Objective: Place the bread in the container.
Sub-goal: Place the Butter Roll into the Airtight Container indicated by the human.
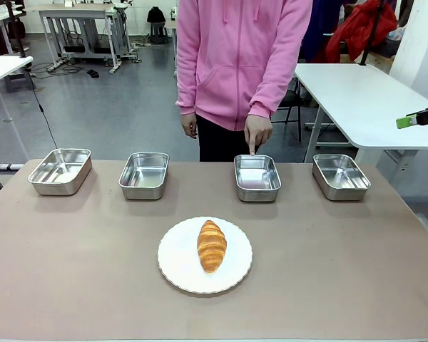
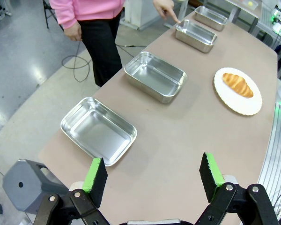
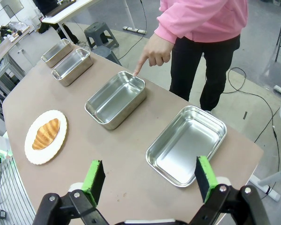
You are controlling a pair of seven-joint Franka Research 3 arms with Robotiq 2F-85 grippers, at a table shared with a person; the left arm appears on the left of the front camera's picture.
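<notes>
The bread, a golden-brown ridged croissant, lies on a round white plate at the table's front middle. A person's hand points one finger at the far rim of the container, the third steel pan from the left. My left gripper is open above the table's left end, near the leftmost pan. My right gripper is open and high over the right end, above the rightmost pan. Neither holds anything.
Three more steel pans stand in the same row: far left, second from left and far right. The person in a pink hoodie stands at the far edge. A white table is behind on the right.
</notes>
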